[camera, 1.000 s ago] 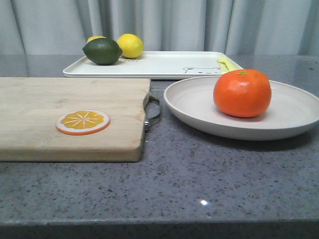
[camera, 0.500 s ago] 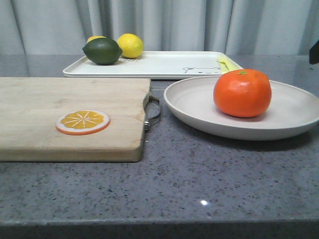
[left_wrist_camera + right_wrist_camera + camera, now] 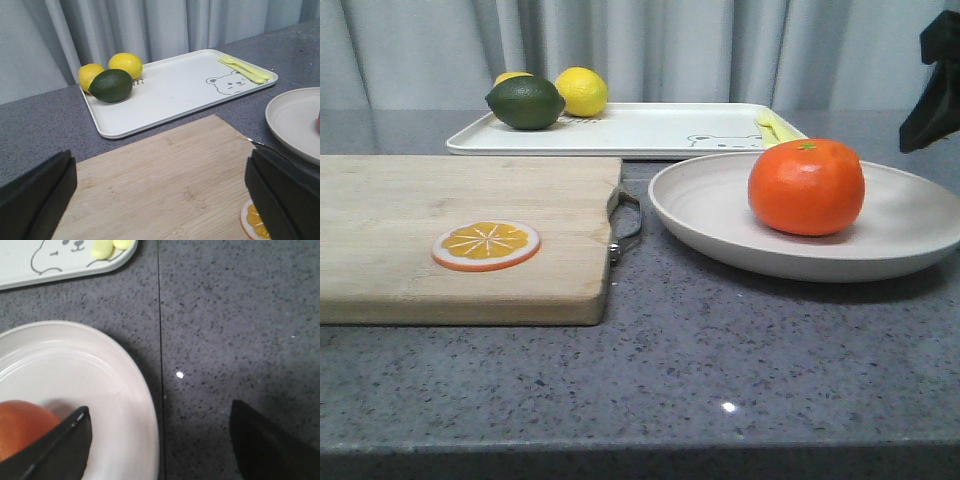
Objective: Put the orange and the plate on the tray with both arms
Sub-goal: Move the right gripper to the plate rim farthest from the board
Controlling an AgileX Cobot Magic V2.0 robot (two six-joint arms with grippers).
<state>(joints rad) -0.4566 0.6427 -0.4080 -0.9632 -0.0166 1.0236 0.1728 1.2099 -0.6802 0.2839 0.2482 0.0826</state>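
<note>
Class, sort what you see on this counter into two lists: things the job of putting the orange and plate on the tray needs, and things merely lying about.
Needed for the job:
orange
plate
tray

Just lying about:
cutting board
orange slice
lime
two lemons
yellow fork and spoon

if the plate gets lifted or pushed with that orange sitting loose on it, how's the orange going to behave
Likely to roll: the orange is round and rests loose in the shallow plate. Its glossy skin may prove slippery for gripper pads. The plate's low raised rim could stop a gentle roll, probably not a sharp tilt.
</note>
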